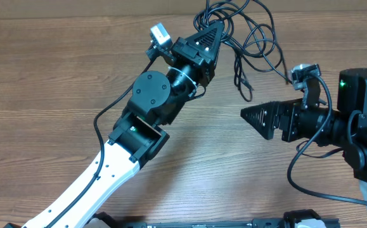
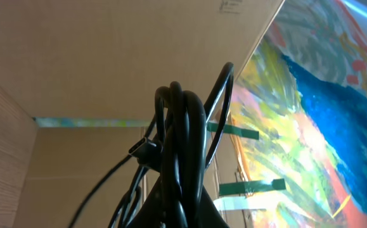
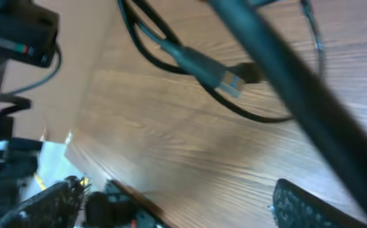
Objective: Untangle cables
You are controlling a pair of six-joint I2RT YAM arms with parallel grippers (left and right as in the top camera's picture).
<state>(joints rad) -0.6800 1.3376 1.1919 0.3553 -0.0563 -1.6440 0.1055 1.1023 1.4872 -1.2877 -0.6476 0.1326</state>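
Overhead: looks straight down on the table (image 1: 44, 82). Left wrist: tilts upward, close behind the cables (image 2: 183, 164). Right wrist: angles down from well above the table, same cables.

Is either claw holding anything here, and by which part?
The left claw grips the cables by their bunched loops. The right claw is open and holds nothing.

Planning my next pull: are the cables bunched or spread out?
Bunched: left wrist view shows several loops of the cables pinched together in the shut left gripper.
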